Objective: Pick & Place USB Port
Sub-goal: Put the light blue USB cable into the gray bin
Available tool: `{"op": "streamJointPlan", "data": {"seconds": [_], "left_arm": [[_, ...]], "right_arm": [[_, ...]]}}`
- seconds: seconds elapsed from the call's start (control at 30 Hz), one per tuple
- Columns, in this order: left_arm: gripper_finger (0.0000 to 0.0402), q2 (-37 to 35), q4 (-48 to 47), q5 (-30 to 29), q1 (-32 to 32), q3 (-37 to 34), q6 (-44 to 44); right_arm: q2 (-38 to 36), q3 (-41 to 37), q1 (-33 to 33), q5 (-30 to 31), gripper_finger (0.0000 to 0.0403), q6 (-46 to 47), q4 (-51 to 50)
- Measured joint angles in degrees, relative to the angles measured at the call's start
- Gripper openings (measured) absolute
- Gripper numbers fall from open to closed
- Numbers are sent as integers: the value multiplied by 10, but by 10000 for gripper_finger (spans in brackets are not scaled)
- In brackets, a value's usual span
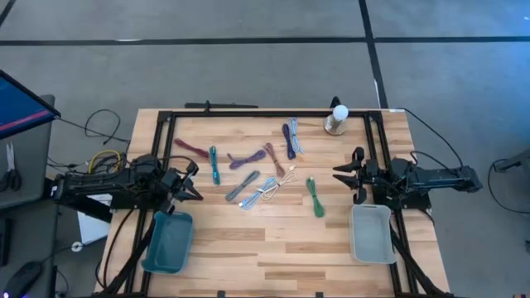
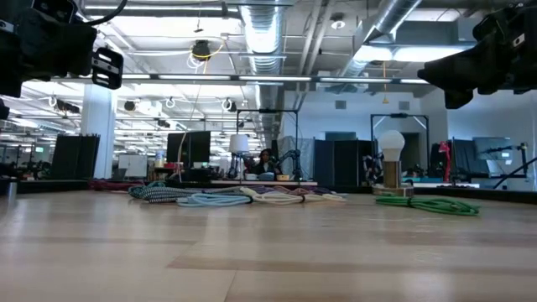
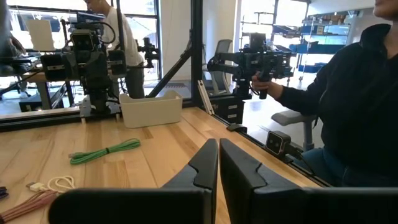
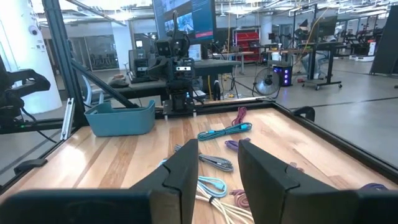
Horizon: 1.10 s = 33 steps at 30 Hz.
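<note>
Both grippers are empty, so you have the whole job ahead of you. Your left gripper point(image 1: 192, 184) hangs at the table's left edge with its fingers point(image 3: 205, 165) pressed together on nothing, just above the teal bin point(image 1: 168, 242). Your right gripper point(image 1: 346, 176) waits at the right edge with its fingers point(image 4: 183, 165) parted a moderate way, also holding nothing, just above the grey bin point(image 1: 370, 233).

Neither bin shows a cable inside, as far as the overhead picture lets you see, so judge the placing as not yet begun.

On the wooden table point(image 1: 273, 257), the USB cables all lie loose between the arms: a green cable point(image 1: 315, 197) nearest your right gripper, a white cable point(image 1: 286, 178), a light blue cable point(image 1: 261, 193), a grey cable point(image 1: 242, 185), a teal cable point(image 1: 214, 165) and a dark red cable point(image 1: 190, 147) toward your left. Purple and blue ones sit farther back, near a small lamp point(image 1: 338, 118).

Every pick and every drop is left to do.
</note>
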Motion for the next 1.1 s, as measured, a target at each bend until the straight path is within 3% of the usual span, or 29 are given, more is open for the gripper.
{"op": "streamJointPlan", "data": {"seconds": [1.1], "left_arm": [[17,0,17,0,0,0,0]], "right_arm": [[0,0,0,0,107,0,0]]}}
